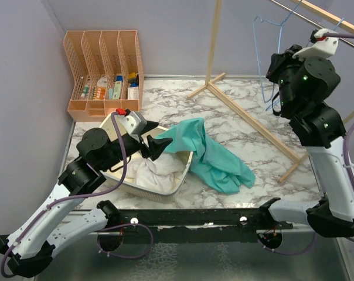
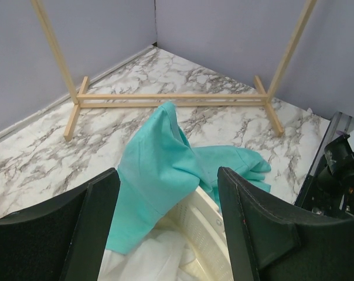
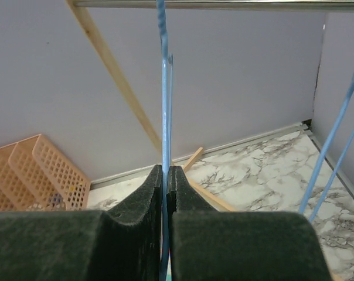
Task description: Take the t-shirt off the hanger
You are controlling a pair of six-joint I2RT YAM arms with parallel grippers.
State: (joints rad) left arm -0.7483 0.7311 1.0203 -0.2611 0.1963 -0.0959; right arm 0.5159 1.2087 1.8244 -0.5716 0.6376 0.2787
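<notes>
The teal t-shirt [image 1: 215,155] lies off the hanger, draped over the rim of a white basket [image 1: 178,182] and spilling onto the marble table; it also shows in the left wrist view [image 2: 159,170]. My left gripper [image 1: 159,145] is open and empty, well above the basket's edge and the shirt's near end [image 2: 167,175]. My right gripper [image 1: 275,67] is raised near the rail and shut on the bare blue wire hanger [image 3: 163,88], whose wire runs straight up between the pads [image 3: 167,175].
White cloth [image 1: 150,170] fills the basket. An orange file organizer [image 1: 104,70] stands at the back left. The wooden rack [image 1: 213,41] has foot bars on the table [image 2: 165,96]. A second blue wire [image 3: 335,129] hangs to the right under the metal rail [image 3: 224,3].
</notes>
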